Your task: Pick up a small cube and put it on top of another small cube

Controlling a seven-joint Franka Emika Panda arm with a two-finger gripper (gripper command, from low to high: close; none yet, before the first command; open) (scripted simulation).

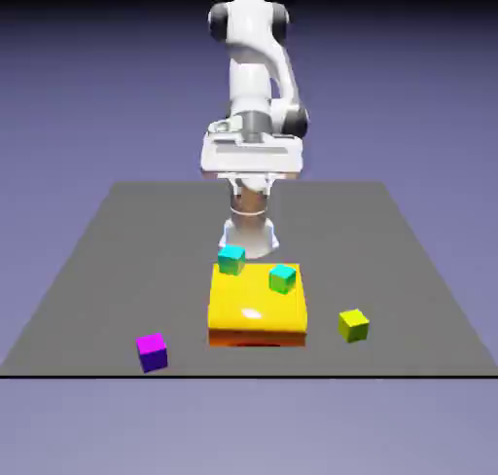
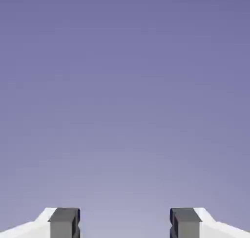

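Step in hand, as judged: pre-grasp, nothing picked up. Gripper (image 2: 125,223) open and empty, tips well apart, only plain backdrop between them in the hand view. Lime cube (image 1: 353,326) on the dark table (image 1: 389,269), at about four o'clock from the yellow slab (image 1: 258,303) in the exterior view, apart from it. Next move calls for tilting the hand downward, travelling over the lime cube and aligning the fingers with two opposite faces before descending. Destination cube: undetermined.
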